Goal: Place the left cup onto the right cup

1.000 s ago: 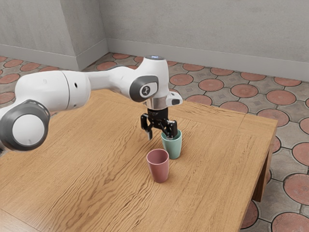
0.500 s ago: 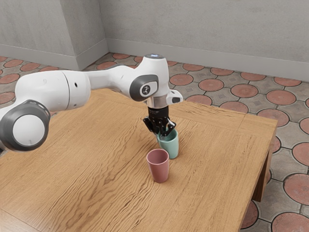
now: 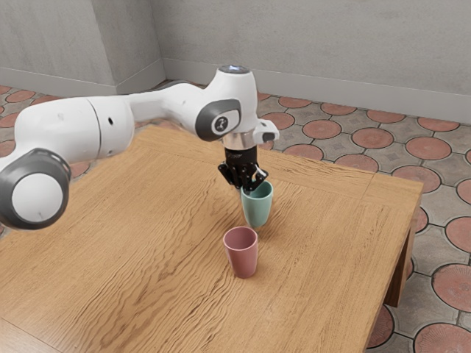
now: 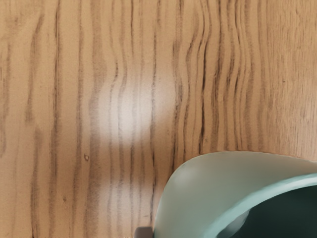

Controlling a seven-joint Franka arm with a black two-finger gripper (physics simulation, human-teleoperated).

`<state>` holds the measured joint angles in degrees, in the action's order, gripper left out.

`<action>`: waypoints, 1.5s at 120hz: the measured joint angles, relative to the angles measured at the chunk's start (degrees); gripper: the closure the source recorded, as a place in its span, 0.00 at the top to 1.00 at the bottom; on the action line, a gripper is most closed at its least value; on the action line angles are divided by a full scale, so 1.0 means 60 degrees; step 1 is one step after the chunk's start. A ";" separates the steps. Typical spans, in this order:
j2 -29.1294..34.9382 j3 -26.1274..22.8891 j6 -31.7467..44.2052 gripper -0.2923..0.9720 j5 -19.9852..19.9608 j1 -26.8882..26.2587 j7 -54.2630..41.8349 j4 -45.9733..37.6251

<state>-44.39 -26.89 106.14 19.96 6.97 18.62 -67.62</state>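
The Franka arm (image 3: 110,129) is reaching in from the exterior view's left over the wooden surface (image 3: 132,243). The black gripper (image 3: 248,181) is pointing downward and clamping the rim of the teal cup (image 3: 257,206), one finger inside and one outside. The teal cup is hanging slightly tilted, apparently just clear of the surface, mouth upward. The pink cup (image 3: 241,251) is standing upright just beside it, on the near side and slightly toward the exterior view's left, apart from it. In the wrist view, the teal cup (image 4: 237,198) is sitting just under the hand, against the wood grain (image 4: 99,99).
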 joint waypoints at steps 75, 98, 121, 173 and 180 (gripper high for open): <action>0.1531 -0.0002 -0.0117 0.15 -0.0138 -0.0148 0.0032 -0.0243; 0.2071 0.0028 -0.0110 0.15 -0.0407 -0.0150 0.0056 -0.1074; 0.2482 0.0071 -0.0071 0.15 -0.0714 -0.0137 0.0083 -0.1741; 0.3650 0.0235 0.0083 0.15 -0.1418 -0.0145 0.0170 -0.3211; 0.3891 0.0295 0.0158 0.15 -0.1557 -0.0142 0.0180 -0.3527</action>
<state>-21.04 -25.12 107.09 10.62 6.12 19.70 -88.78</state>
